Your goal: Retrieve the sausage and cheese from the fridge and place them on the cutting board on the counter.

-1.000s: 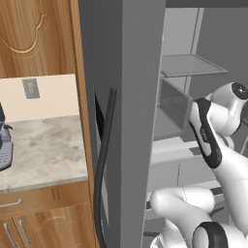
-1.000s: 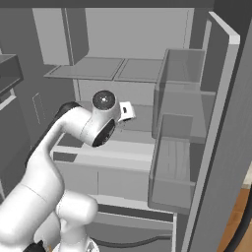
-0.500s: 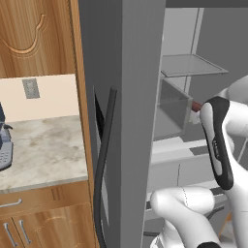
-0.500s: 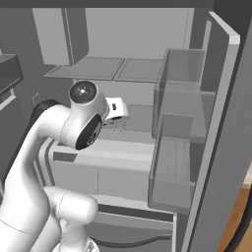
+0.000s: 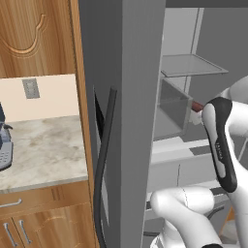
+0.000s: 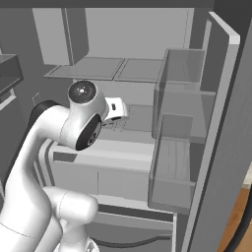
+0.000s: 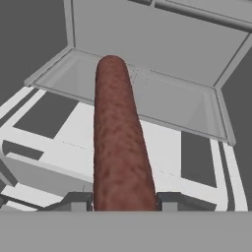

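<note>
Now the arm has swung toward the fridge's left side versus a second ago, pulling back from the shelves. Jaws (image 7: 123, 199) clamped on the long reddish-brown rod-shaped sausage (image 7: 119, 142), held clear above the grey fridge shelf (image 7: 162, 101), its tip poking out beside the wrist (image 5: 197, 105). Sausage looks retrieved; carrying it to the marble bench (image 5: 43, 145) comes next. Cheese and board unseen.

The fridge (image 5: 131, 97) stands with its grey door edge on, a long dark bar handle (image 5: 104, 164) running down it; left of the fridge lies the marble bench (image 5: 38, 147) over wooden drawers (image 5: 29, 213). Right of the door, inside the fridge, a glass shelf (image 5: 191, 65) sits above the white arm (image 5: 223, 140); a reddish-brown sausage (image 5: 197, 106) tip peeks beside the arm.
</note>
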You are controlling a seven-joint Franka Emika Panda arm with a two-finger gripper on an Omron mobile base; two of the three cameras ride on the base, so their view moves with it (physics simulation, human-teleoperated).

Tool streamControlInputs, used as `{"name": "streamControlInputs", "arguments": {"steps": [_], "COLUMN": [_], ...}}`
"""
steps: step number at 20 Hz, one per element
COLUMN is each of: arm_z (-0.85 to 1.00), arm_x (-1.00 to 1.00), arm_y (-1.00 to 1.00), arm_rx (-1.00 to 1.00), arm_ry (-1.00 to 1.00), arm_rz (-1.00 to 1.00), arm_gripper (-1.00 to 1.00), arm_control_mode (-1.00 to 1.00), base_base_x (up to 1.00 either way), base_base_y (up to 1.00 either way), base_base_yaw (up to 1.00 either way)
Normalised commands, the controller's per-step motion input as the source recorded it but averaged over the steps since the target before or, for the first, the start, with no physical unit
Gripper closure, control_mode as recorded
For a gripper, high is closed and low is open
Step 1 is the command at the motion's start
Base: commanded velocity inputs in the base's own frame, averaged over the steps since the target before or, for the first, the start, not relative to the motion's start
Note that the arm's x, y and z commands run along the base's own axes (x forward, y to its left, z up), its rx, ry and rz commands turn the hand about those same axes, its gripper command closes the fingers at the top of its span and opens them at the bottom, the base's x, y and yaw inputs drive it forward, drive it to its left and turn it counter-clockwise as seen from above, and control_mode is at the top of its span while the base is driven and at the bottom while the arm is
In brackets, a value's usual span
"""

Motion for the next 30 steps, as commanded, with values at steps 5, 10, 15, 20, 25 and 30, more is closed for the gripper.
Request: {"name": "streamControlInputs", "arguments": {"steps": [5, 10, 15, 20, 25, 30], "arm_z": [0.00, 0.00, 0.00, 0.00, 0.00, 0.00], "arm_x": [0.00, 0.00, 0.00, 0.00, 0.00, 0.00], "arm_y": [0.00, 0.00, 0.00, 0.00, 0.00, 0.00], "arm_rx": [0.00, 0.00, 0.00, 0.00, 0.00, 0.00], "arm_ry": [0.00, 0.00, 0.00, 0.00, 0.00, 0.00], "arm_rz": [0.00, 0.00, 0.00, 0.00, 0.00, 0.00], "arm_gripper": [1.00, 1.00, 1.00, 1.00, 1.00, 1.00], "arm_control_mode": [1.00, 1.00, 1.00, 1.00, 1.00, 1.00], "base_base_x": [0.00, 0.00, -0.39, -0.99, -0.91, -0.81], "base_base_y": [0.00, 0.00, -0.02, -0.01, 0.00, 0.03], "base_base_yaw": [0.00, 0.00, 0.00, 0.00, -0.02, -0.03]}}
